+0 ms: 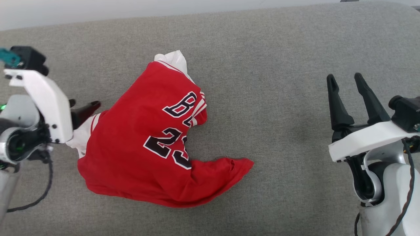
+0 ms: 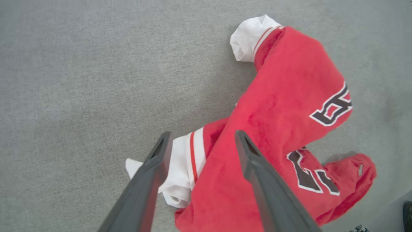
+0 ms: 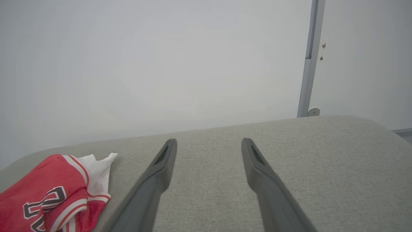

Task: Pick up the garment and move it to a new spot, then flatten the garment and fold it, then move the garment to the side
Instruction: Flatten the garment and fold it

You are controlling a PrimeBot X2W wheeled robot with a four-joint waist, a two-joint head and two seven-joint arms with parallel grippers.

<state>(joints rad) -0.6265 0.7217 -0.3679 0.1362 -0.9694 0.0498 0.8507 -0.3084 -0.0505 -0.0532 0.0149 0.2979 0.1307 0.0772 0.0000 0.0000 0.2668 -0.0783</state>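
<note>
The garment (image 1: 144, 144) is a red jersey with white sleeves and a black "23". It lies crumpled on the grey surface, left of centre in the head view. My left gripper (image 2: 202, 138) hovers over the garment's (image 2: 283, 106) near white sleeve (image 2: 183, 161) with its fingers apart and nothing pinched between them. In the head view the left gripper (image 1: 86, 108) sits at the garment's left edge. My right gripper (image 1: 344, 83) stands open far to the right, well clear of the cloth. In the right wrist view the garment (image 3: 54, 196) lies at the lower left of my right gripper (image 3: 207, 145).
A grey padded surface (image 1: 279, 98) spreads under everything, with wide bare room between the garment and my right arm. A pale wall (image 3: 161, 64) rises behind its far edge, with a metal post (image 3: 309, 58) at the right.
</note>
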